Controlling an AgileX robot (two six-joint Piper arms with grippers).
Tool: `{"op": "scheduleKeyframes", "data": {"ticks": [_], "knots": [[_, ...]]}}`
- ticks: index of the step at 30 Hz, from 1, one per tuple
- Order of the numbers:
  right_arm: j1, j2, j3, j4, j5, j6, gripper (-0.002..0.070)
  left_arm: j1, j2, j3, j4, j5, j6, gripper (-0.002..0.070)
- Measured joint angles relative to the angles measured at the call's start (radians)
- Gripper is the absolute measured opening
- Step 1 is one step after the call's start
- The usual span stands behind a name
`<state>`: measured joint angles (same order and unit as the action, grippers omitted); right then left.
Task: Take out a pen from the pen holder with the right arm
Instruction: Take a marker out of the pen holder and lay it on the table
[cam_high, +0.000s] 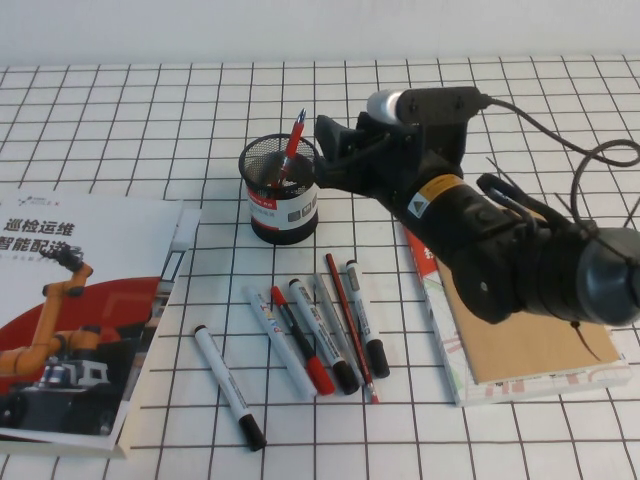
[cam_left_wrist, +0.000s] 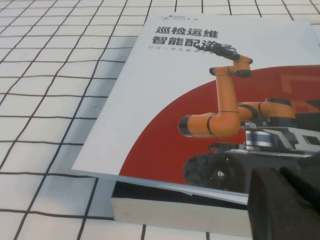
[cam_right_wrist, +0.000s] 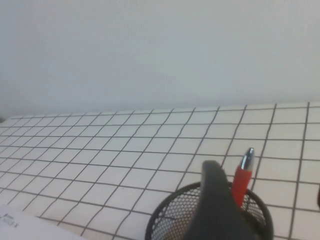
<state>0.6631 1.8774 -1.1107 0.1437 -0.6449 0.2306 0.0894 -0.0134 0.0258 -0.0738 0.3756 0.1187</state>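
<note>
White cloth ruled in a black grid (cam_high: 120, 120) covered the table, with a plain pale wall (cam_right_wrist: 150, 50) behind it. Near the middle stood the black mesh pen holder (cam_high: 281, 195), upright, with a red pen (cam_high: 292, 150) leaning inside it, its silver end above the rim.

The right gripper (cam_high: 326, 150) was just beside the holder on its right, about level with the rim. Its fingers (cam_right_wrist: 214, 200) stood apart and gripped nothing. In the right wrist view one dark finger rose in front of the holder's rim with the red pen just beside it; the other seemed to be no more than a dark sliver at the picture's edge. The red pen was inside the holder, not grasped.

In front of the holder several loose pens and markers (cam_high: 320, 335) lay on the cloth, most close together and one white marker with a black cap (cam_high: 230, 388) a little apart to their left. A brown-covered notebook (cam_high: 520, 345) lay under the right arm.

On the left side lay a thick book (cam_high: 70, 300) with an orange robot arm printed on its cover. The left gripper (cam_left_wrist: 285, 205) hung off that book, short of its front edge; whether it was spread or clenched could not be told.
</note>
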Motion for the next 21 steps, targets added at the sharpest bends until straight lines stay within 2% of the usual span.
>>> {"op": "scheduleKeyframes", "data": {"ticks": [12, 21], "knots": [[0.0, 0.195, -0.27, -0.027, 0.092, 0.006, 0.0386, 0.0, 0.0, 0.0, 0.0, 0.0, 0.0, -0.0003], [-0.002, 0.269, -0.365, 0.037, 0.155, 0.006, 0.0387, 0.0, 0.0, 0.0, 0.0, 0.0, 0.0, -0.0003]]}}
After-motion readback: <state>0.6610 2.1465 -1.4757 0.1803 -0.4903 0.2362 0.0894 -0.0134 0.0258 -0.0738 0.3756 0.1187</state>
